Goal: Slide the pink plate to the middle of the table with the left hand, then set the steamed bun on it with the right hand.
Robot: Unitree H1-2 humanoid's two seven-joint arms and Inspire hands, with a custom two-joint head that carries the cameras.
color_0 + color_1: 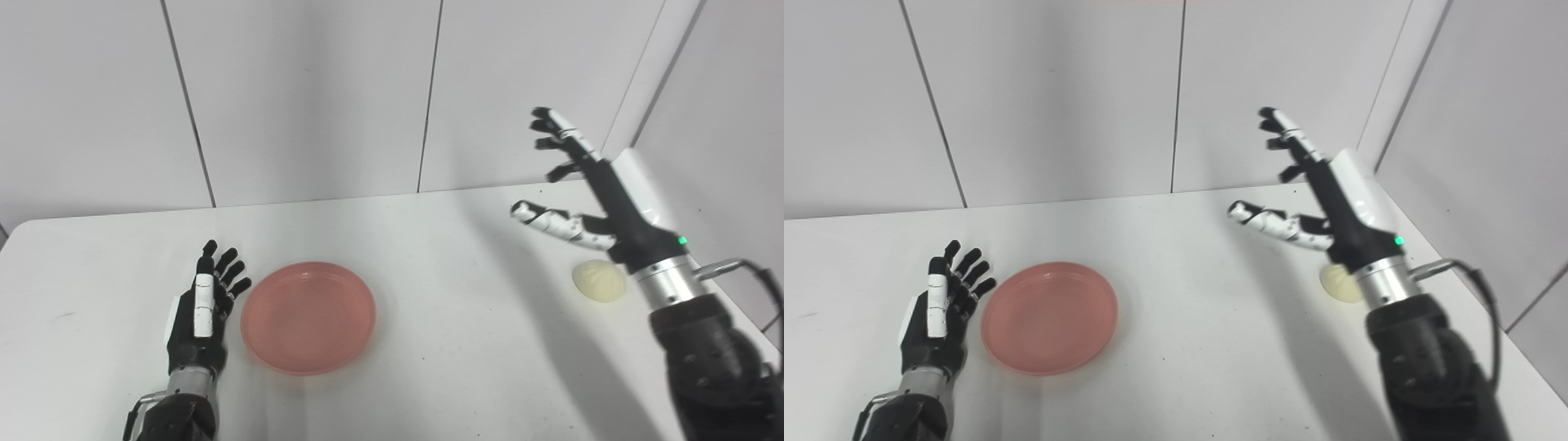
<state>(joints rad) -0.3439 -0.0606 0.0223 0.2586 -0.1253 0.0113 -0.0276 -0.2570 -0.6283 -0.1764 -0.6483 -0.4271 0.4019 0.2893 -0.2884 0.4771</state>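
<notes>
A round pink plate [308,316] lies flat on the white table [429,294], left of the middle, with nothing on it. My left hand [205,306] rests open just left of the plate's rim, fingers pointing away; whether it touches the rim is unclear. A pale steamed bun [599,280] sits near the table's right edge. Raised above the table, my right hand [582,196] is open with fingers spread upward and thumb pointing left. It holds nothing. In the right eye view the right wrist hides part of the bun [1338,286].
White panelled walls [306,92] close off the table at the back and along the right side. A cable [756,275] loops off the right forearm near the table's right edge.
</notes>
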